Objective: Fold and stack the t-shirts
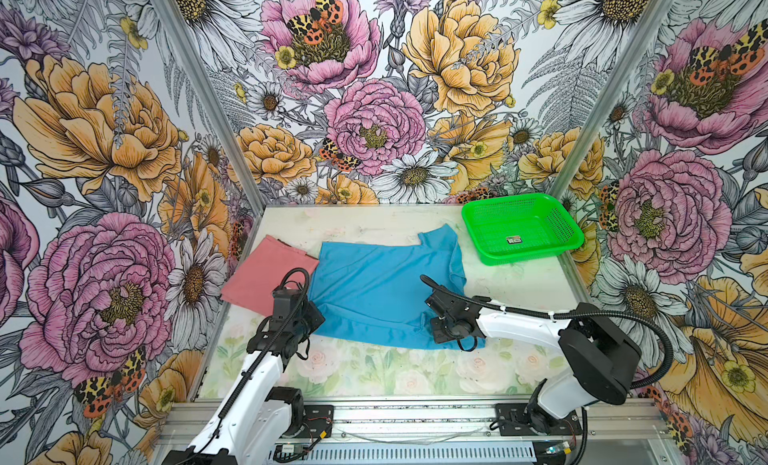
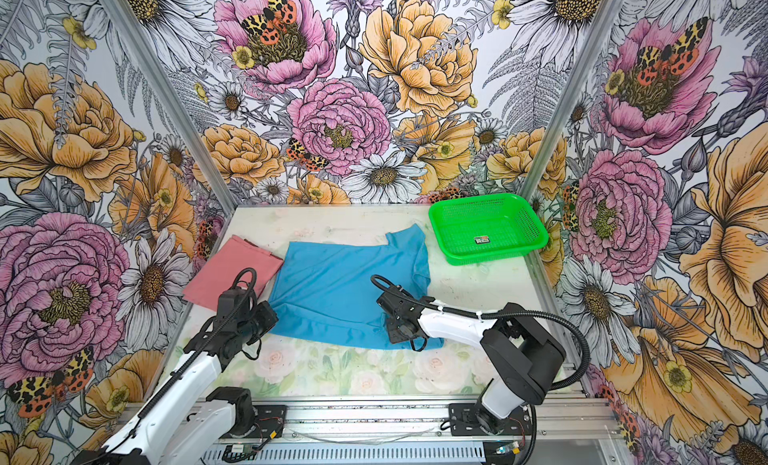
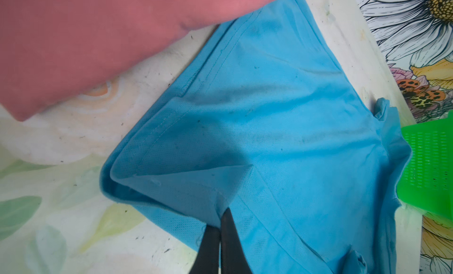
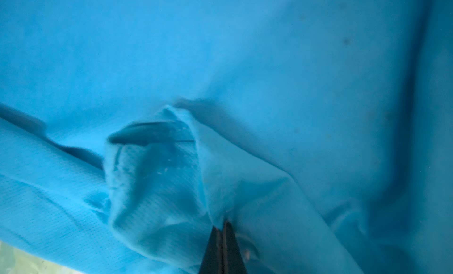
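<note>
Looks roughly halfway done. Got the pink t-shirt [image 1: 266,273] folded flat already, parked just beyond the left gripper [image 3: 224,212], on its outer side. Not so with the blue t-shirt [image 1: 374,288]: lying mostly spread out between the two grippers, with the near edge bunched. Pinching that edge with the left gripper, jaws together on cloth; same for the right gripper [image 4: 224,223]. Leaves folding blue, then stacking it onto pink.
</note>
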Motion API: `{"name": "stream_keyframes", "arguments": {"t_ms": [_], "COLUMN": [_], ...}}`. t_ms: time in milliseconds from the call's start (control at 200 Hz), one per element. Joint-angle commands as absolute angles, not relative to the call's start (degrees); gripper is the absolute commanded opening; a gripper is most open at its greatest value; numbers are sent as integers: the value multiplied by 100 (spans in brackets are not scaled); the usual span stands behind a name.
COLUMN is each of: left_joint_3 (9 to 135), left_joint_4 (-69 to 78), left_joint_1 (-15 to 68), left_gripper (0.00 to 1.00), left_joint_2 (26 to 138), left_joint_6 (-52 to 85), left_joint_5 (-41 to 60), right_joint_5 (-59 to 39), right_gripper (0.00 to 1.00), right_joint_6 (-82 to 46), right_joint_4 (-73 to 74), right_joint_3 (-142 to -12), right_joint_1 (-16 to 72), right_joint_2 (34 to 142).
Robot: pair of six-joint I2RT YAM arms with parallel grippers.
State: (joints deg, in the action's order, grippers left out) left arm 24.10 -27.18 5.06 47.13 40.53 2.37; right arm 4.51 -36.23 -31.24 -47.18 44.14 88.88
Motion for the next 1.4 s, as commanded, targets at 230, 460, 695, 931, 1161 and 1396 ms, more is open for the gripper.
{"name": "stream_keyframes", "arguments": {"t_ms": [230, 460, 695, 931, 1161, 1396], "left_joint_3": [2584, 3243, 5191, 6576, 7262, 6848], "left_joint_4": [-2653, -2585, -3038, -3238, -3529, -3888], "left_joint_1": [545, 423, 400, 248, 82, -249], "left_gripper": [0, 0, 0, 0, 0, 0], "left_joint_2": [4754, 4648, 5525, 5757, 5802, 5238], "left_joint_6": [3854, 3623, 2861, 2658, 2497, 2465], "left_joint_5": [485, 1232, 2032, 2183, 2267, 2534], "right_joint_5": [427, 495, 1031, 1466, 1449, 847], "right_gripper": [0, 0, 0, 0, 0, 0], "right_joint_6": [-3184, -2664, -2052, -1454, -1371, -1736], "right_joint_4": [-3050, -3150, -4604, -5676, -5971, -6046], "right_joint_3": [-5476, -6170, -7723, -9242, -9573, -8782], "right_joint_1": [3093, 3032, 3006, 2979, 2968, 3040], "right_joint_2": [9346, 8872, 7605, 7191, 7071, 6445]}}
